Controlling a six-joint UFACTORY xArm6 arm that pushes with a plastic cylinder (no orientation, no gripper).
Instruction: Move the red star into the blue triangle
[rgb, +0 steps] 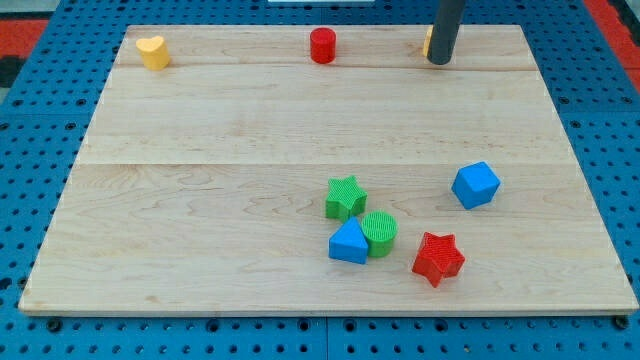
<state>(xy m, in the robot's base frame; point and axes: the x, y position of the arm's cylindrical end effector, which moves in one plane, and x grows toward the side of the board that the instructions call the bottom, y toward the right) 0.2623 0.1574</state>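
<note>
The red star (438, 258) lies near the board's bottom right. The blue triangle (348, 243) sits to its left, touching a green cylinder (379, 233) that stands between the two. My tip (438, 62) is at the view's top right, far above both blocks, with the rod rising out of the top edge. It stands right next to an orange block (427, 41) that the rod mostly hides.
A green star (345, 197) sits just above the blue triangle. A blue cube (475, 185) lies up and right of the red star. A red cylinder (322, 46) and a yellow heart (153, 52) sit along the top edge of the wooden board (200, 200).
</note>
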